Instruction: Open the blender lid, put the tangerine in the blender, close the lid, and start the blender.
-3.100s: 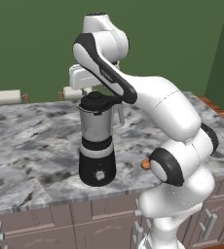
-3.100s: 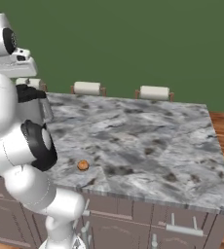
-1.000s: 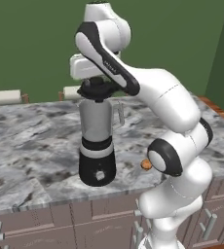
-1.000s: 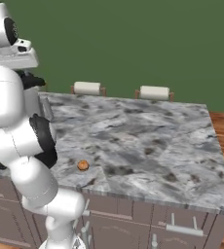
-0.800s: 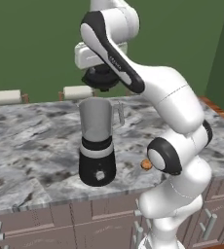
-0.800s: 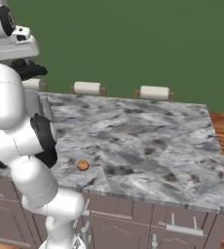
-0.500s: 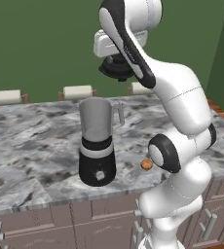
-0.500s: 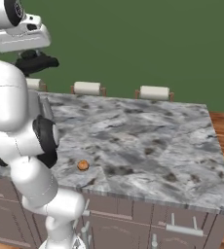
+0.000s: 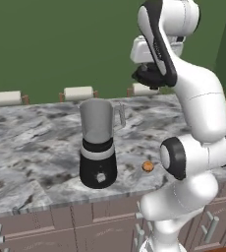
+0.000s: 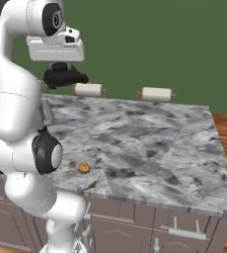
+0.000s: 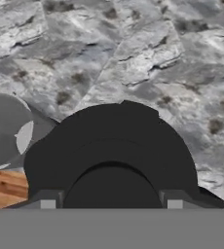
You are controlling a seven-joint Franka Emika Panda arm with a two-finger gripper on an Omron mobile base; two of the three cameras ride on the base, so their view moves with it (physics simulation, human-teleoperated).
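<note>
One black blender lid hangs high above the marble worktop, pinched in the gripper at the end of the raised white arm; from the right base camera the same lid sits just under the white hand, gripper closed around it, well above the worktop. Looking down along the hand, the lid spreads wide and dark with its raised knob between the two finger tips, and the gripper presses in on that knob from both sides. The blender stands upright on the worktop near its front edge, its grey jar open at the top, handle turned to the right, black base with a small white button facing forward. The lid is up and off to the right of the jar, well apart from it. The tangerine lies on the worktop to the right of the blender's base, near the front edge; from the right side it rests just beside the arm's dark elbow joint. Three paper rolls line the far edge of the worktop against a green wall.
</note>
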